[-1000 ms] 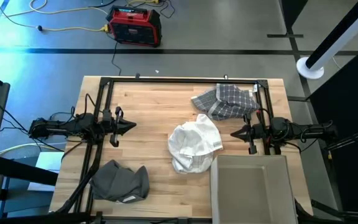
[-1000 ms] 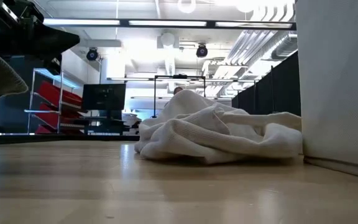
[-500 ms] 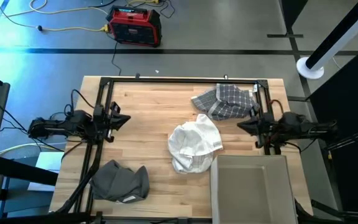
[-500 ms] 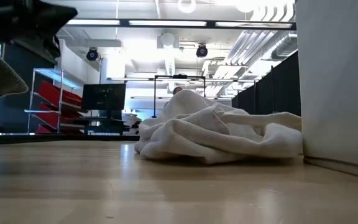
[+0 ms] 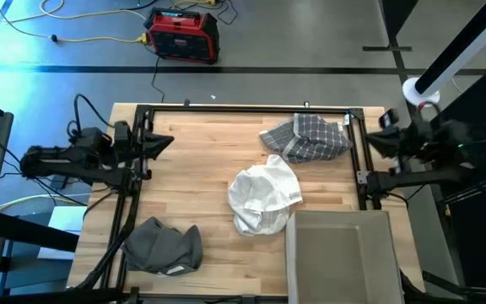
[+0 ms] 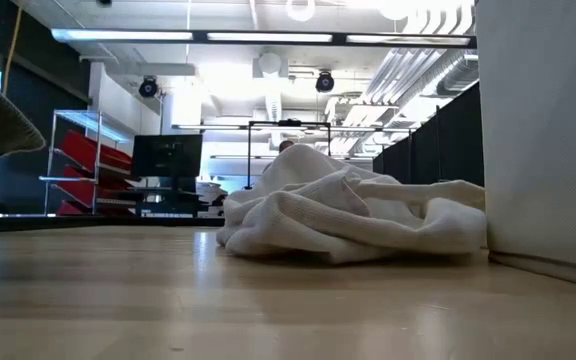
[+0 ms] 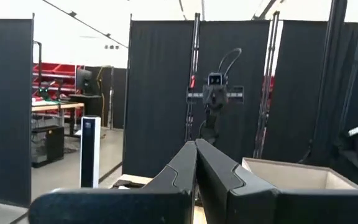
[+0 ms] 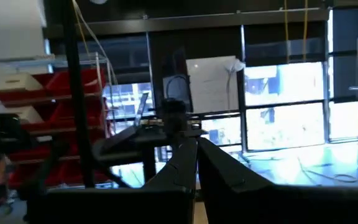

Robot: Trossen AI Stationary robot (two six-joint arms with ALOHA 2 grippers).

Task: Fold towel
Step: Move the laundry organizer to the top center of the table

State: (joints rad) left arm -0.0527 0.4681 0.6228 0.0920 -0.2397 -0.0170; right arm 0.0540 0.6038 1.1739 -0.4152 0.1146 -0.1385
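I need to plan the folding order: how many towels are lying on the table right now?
3: a white towel crumpled at the middle, a checked towel at the far right, and a gray towel at the near left. None lie inside the bin.

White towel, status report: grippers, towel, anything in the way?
Left gripper and right gripper shut, empty, at table edges. White towel crumpled mid-table, unfolded. Bin touches it; checked cloth lies nearby.

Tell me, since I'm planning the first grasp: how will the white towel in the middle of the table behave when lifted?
The white towel lies crumpled in soft folds, so it will probably droop and unfurl rather than hold shape. It looks light. Pinching one fold would likely lift only one layer, dragging the rest across the wooden table.
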